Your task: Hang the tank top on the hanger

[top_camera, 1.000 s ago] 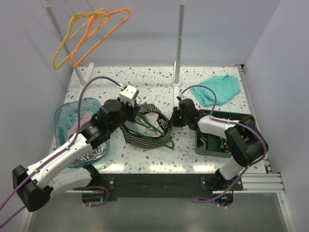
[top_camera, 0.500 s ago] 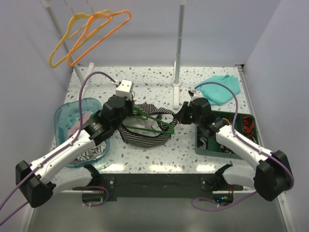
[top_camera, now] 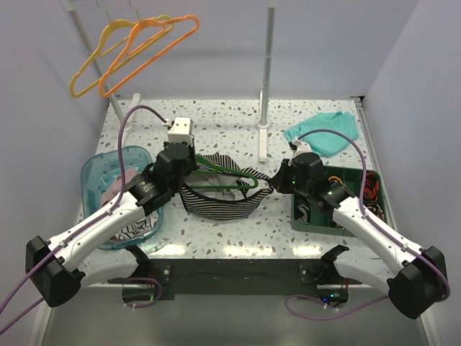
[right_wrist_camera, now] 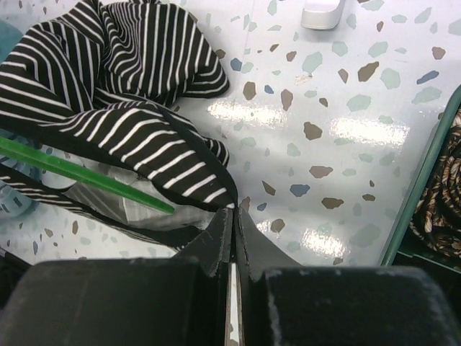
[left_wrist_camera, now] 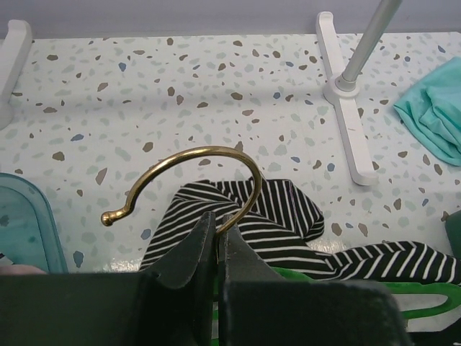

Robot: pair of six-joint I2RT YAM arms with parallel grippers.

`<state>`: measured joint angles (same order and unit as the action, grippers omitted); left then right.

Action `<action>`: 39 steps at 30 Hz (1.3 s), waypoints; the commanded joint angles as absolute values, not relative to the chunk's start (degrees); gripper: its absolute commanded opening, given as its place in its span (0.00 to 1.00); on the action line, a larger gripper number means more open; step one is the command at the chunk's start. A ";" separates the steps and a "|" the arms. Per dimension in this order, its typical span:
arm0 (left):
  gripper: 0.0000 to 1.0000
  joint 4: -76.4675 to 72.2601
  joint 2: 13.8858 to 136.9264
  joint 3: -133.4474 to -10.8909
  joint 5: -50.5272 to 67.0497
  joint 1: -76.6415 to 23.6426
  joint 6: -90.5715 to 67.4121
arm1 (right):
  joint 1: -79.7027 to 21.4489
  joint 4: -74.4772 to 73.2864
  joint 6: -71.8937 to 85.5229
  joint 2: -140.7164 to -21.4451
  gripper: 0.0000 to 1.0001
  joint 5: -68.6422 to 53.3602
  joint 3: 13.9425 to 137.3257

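- Mid-table, the left gripper clamps the green hanger at the base of its brass hook. The hanger's bar runs inside the striped tank top.
- The right gripper pinches shut on what appears to be the top's dark-edged strap.
- Step in hand: threading. Next, the strap likely needs stretching over the hanger's right shoulder.
- No brand, label or writing is legible.

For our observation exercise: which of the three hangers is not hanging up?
The green hanger, down in the striped tank top; the orange hanger and yellow hanger hang above.
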<state>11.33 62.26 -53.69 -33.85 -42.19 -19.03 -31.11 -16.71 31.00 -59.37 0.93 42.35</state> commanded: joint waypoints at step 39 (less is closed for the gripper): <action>0.00 1.76 62.58 -55.55 -33.22 -43.15 -21.71 | -34.01 -25.84 26.55 -63.54 0.45 -0.18 63.11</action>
<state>5.56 64.51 -53.69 -33.10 -42.89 -20.62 -33.39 -24.60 29.67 -64.38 -2.46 63.57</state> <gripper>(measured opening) 0.053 0.530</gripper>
